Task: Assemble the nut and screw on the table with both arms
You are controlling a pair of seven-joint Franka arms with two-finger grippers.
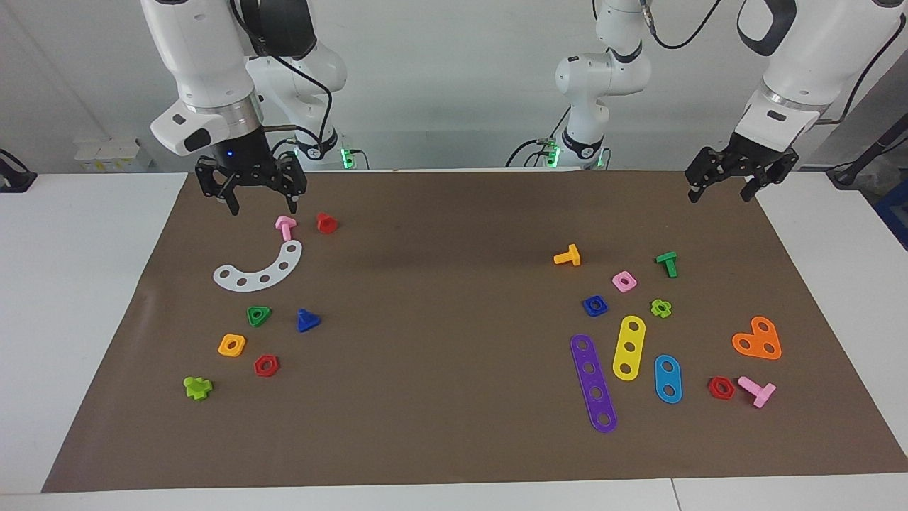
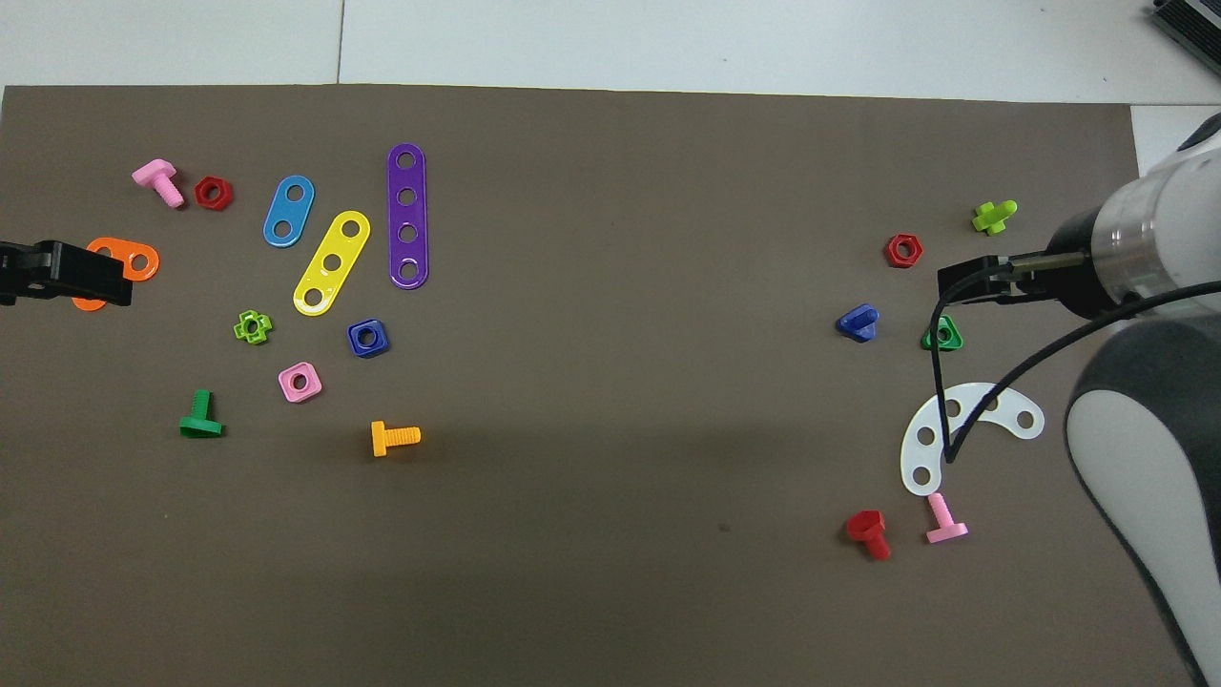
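- Two arms [image 1: 206, 64] in glossy white jointed shells, rounded at each joint, dark grey-black at the elbow sections.
- A brushed silver ring [image 1: 230, 117] caps the right arm's wrist above a black flange.
- Black two-finger grippers: right gripper [image 1: 259, 202], left gripper [image 1: 720, 190].
- Black cables [image 1: 316, 85] loop along both arms.
- Green lights [image 1: 346, 155] glow at the bases.
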